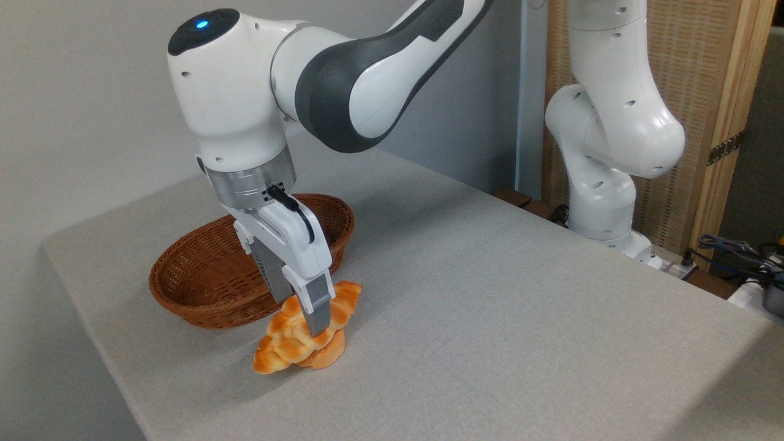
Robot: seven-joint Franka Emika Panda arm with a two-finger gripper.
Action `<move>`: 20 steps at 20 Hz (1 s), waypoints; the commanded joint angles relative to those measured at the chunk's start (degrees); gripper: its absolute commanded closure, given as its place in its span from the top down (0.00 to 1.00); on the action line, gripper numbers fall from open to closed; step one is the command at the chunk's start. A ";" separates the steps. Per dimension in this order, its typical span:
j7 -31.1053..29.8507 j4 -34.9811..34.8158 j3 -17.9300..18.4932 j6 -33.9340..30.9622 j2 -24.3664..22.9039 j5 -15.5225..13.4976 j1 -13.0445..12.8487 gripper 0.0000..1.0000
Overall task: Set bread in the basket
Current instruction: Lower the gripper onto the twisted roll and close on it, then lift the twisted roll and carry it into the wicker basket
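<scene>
The arm reaches in from the upper right and bends down over the near-left part of the grey worktop (490, 294). Its tool (309, 315) points straight down with its fingers open astride the middle of the bread (294, 340), one grey finger (318, 306) plainly at the roll's near side; the other is mostly hidden behind it. The roll lies slanted, one pointed end toward me and the left, the other toward the far right, and I cannot tell whether it has left the cloth or sits on it. A smaller orange lump (327, 357) peeks out under its near side, touching it.

The basket (202, 288) sits just behind and left of the bread, its braided rim close to the roll's far end, and it looks empty.

To do this well, I'd say the lift should go straight up, high enough to clear that thick rim. The grip will be near the middle, so the roll ought not swing much. Then a short carry to the far left, and release low over the basket's centre so it doesn't bounce out.
</scene>
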 commanded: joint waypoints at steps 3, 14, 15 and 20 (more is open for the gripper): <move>-0.34 0.17 -0.83 -1.73 0.81 0.48 -0.20 1.00; 1.95 0.61 -0.65 -1.73 0.64 0.48 -0.03 0.36; 1.95 0.70 -0.74 -1.65 0.64 0.48 -0.03 0.37; 1.95 0.78 -0.57 -1.65 0.64 0.48 0.06 0.36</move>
